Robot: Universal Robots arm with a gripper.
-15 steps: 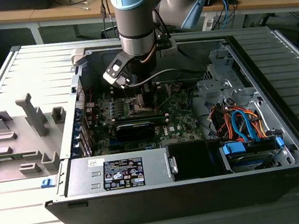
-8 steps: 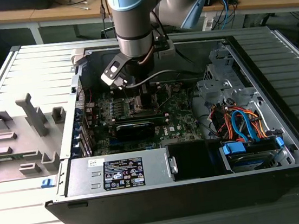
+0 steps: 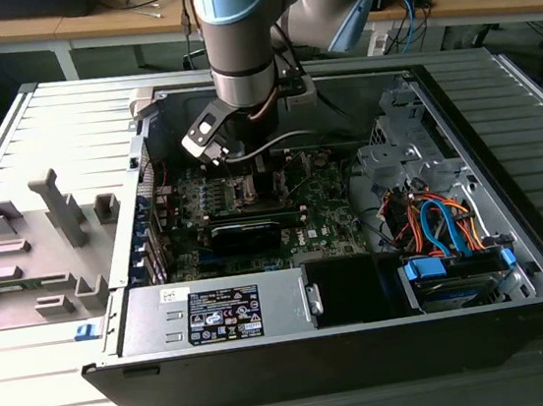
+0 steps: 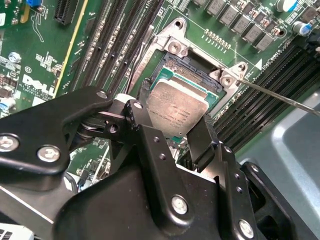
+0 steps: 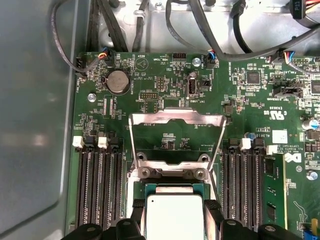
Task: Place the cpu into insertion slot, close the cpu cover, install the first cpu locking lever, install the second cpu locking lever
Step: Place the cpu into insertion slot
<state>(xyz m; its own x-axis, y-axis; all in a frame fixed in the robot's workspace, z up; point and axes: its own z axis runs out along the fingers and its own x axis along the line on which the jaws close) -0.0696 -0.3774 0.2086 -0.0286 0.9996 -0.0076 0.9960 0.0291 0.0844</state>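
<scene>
Tool (image 5: 175, 205) is clamped on two opposite edges of the cpu (image 4: 177, 107), holding it over the insertion slot (image 4: 197, 70) near the green board's (image 5: 160, 85) middle. The cpu cover (image 5: 175, 116) stands swung open at one edge of the slot.

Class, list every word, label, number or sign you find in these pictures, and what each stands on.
Sticker on the grey power supply box: print too small to read.
White lettering on the green board: too small to quote reliably.
Marks on the cpu lid: too faint to read.
White triangle on the board: a sign, no legible words.
</scene>
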